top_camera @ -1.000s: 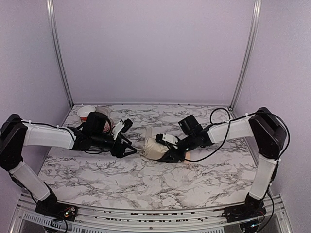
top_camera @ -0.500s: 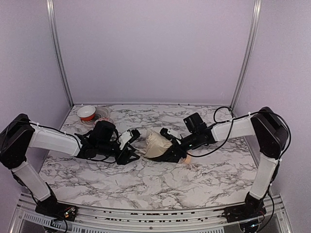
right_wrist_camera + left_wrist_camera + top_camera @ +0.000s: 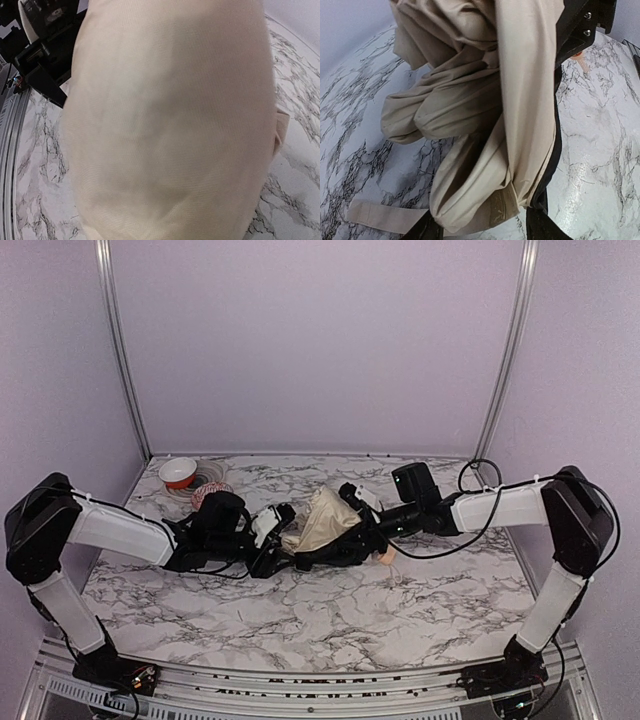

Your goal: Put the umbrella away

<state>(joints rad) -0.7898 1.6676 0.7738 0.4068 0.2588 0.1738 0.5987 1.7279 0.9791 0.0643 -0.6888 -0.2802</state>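
In the middle of the marble table (image 3: 330, 625), the umbrella (image 3: 322, 520) sits between the two arms. Its cream canopy is loosely bunched and tilted up, and its tan knob (image 3: 384, 556) is low by the tabletop on the right arm's side. The right gripper (image 3: 350, 532) is buried in the folds and looks clamped on the umbrella; its own camera sees mostly cloth. The left gripper (image 3: 283, 548) straddles the lower end of the bundle, with a finger (image 3: 540, 227) on either side. I can't tell whether it's pinching the cloth or only around it.

My worry is the slack fabric. Pleats bulge out unrolled and the strap (image 3: 375, 217) lies loose on the table. A pull from the left could drag cloth without tidying it, or tug the umbrella out of the other claw.

As for containers, a small red-and-white bowl (image 3: 178, 472) sits in the far left corner, well apart. I can't see what's in it.
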